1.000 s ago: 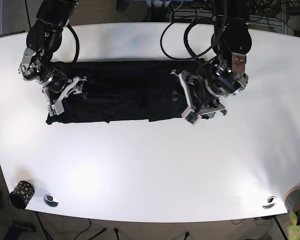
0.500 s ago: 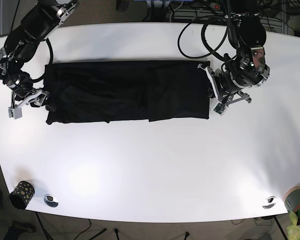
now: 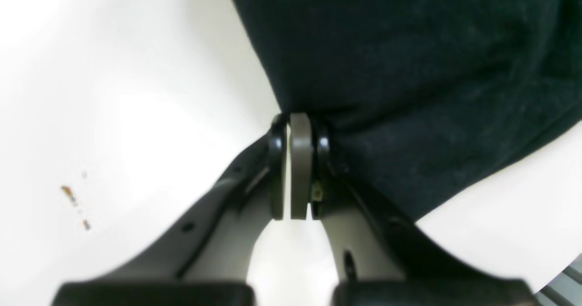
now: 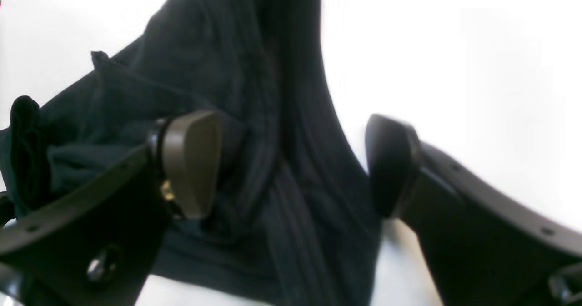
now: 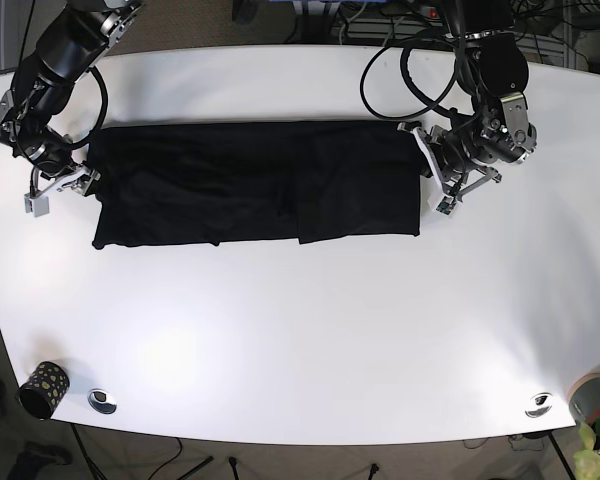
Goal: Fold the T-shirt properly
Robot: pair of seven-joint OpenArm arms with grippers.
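The left gripper [image 3: 300,169] is pinched tight together, with its two fingers pressed flat on each other right at the edge of the black T-shirt [image 3: 409,69]. I cannot tell for sure if any cloth is caught between them. In the base view this gripper [image 5: 435,190] sits at the right end of the shirt, just off the corner. The right gripper [image 4: 291,165] is wide open, with one tan finger pad [image 4: 191,160] on top of the bunched cloth and the other black finger out on the bare white side, so the crumpled shirt edge [image 4: 273,115] lies between them. Nothing is squeezed there. In the base view that gripper [image 5: 55,185] is at the left end of the shirt, touching its edge. The T-shirt [image 5: 260,180] lies flat as a long dark strip across the far half of the white table [image 5: 310,340], stretched from one arm to the other. Near the front edge of the table, well away from the shirt, there is a small dark spotted cup [image 5: 42,388] at the left corner.
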